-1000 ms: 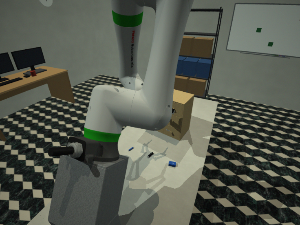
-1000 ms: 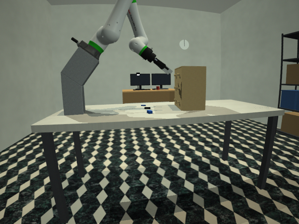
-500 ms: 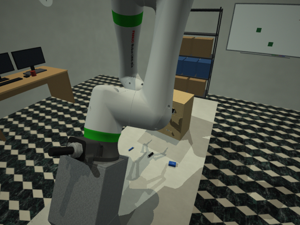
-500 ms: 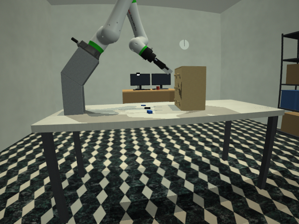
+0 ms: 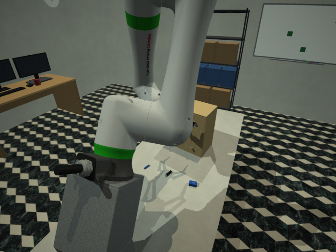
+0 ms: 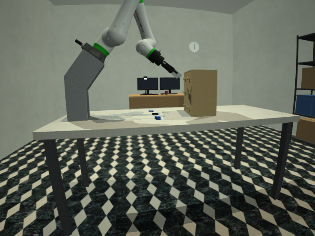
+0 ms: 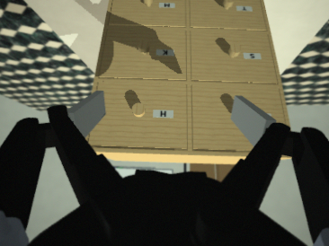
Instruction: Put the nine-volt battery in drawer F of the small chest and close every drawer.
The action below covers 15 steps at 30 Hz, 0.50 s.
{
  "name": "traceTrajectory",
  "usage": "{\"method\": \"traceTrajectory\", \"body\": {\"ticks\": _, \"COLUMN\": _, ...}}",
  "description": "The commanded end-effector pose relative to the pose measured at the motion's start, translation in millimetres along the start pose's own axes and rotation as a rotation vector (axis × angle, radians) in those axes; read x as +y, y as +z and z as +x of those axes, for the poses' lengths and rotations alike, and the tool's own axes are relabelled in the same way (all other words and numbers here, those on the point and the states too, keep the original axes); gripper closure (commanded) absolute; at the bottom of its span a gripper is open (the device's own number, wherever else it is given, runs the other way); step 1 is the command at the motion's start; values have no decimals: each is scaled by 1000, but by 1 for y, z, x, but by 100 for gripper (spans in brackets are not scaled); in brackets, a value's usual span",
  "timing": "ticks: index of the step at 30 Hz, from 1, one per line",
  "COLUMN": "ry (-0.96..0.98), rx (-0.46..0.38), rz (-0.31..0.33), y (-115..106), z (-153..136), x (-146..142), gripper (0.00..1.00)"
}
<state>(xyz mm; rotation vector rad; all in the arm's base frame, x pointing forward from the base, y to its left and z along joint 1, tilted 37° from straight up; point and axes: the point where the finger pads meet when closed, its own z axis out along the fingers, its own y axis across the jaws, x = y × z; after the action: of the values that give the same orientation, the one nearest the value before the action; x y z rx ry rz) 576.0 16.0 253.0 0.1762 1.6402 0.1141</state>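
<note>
The small wooden chest [image 6: 200, 92] stands on the table with all six drawers pushed in. In the wrist view the chest [image 7: 189, 67] appears upside down, with labels M, T, K, S and H [image 7: 163, 113]. The label of the drawer beside H [image 7: 225, 117] is hidden behind my right finger. My gripper [image 7: 168, 105] is open and empty. It hovers in front of the chest's top row, close to its front, as the exterior view [image 6: 176, 74] shows. A small blue block [image 5: 192, 182], which looks like the nine-volt battery, lies on the table well below and behind the gripper.
A black cylinder [image 5: 168, 173] and a thin blue piece [image 5: 146, 166] lie on the table between the robot base [image 5: 95, 201] and the chest [image 5: 204, 131]. The arm hides part of the chest in the top view.
</note>
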Motion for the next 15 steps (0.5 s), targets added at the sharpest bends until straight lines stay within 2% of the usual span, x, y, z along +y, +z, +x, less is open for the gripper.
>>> {"method": "traceTrajectory", "body": {"ticks": 1, "ry": 8, "rx": 4, "rz": -32, "y": -3, "z": 3, "x": 11, "gripper": 0}}
{"method": "traceTrajectory", "body": {"ticks": 4, "ry": 24, "rx": 16, "rz": -94, "y": -9, "z": 9, "x": 32, "gripper": 0}}
{"method": "traceTrajectory", "body": {"ticks": 8, "ry": 59, "rx": 58, "rz": -229, "y": -28, "z": 26, "x": 75, "gripper": 0}}
{"method": "traceTrajectory", "body": {"ticks": 11, "ry": 59, "rx": 58, "rz": -229, "y": -28, "z": 26, "x": 75, "gripper": 0}}
{"method": "traceTrajectory", "body": {"ticks": 14, "ry": 90, "rx": 125, "rz": -359, "y": -52, "z": 46, "x": 113, "gripper": 0}}
{"method": "traceTrajectory", "body": {"ticks": 15, "ry": 90, "rx": 125, "rz": -359, "y": -52, "z": 46, "x": 113, "gripper": 0}}
